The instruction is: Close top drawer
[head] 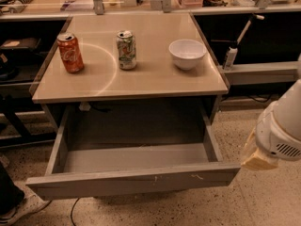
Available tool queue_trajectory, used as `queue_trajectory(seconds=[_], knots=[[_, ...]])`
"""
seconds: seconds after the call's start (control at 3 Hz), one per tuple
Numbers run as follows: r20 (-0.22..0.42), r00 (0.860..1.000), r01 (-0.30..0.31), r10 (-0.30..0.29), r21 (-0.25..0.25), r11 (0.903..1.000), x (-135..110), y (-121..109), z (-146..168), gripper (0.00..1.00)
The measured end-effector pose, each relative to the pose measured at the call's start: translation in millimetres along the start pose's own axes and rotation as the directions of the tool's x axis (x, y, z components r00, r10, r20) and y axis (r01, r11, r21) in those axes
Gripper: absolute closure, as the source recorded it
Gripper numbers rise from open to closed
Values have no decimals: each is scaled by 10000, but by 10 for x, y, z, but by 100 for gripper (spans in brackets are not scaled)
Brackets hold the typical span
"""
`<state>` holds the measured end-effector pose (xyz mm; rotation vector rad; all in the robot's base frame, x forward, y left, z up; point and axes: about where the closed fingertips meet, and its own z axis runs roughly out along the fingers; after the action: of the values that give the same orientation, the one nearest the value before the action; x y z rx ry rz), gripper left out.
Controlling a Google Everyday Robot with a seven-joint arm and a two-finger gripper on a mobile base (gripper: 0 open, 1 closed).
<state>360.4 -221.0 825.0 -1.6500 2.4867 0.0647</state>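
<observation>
The top drawer [136,181] is a wide grey metal drawer, pulled far out from under the tan tabletop [141,79]. Its plain front faces me, with small white scuffs right of centre. The shallow grey tray [136,157] inside holds nothing. My gripper [257,158] hangs at the right on a white arm, its tan tip just beside the drawer front's right end, at about the same height and a small gap away from it.
On the tabletop stand an orange can [70,52], a green-and-white can [126,49] and a white bowl [187,53]. A white bottle [230,56] stands on a shelf at the right. A shoe [21,208] and a cable [74,212] lie on the speckled floor at the lower left.
</observation>
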Motion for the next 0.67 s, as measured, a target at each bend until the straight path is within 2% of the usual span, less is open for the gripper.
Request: queue_trajectory(seconds=[0.33,0.67], knots=[[-31,9994,-335,334,-775,9964,26,141,504,100],[-78,9984,-572,567,-1470,9875,62,267,967,100]])
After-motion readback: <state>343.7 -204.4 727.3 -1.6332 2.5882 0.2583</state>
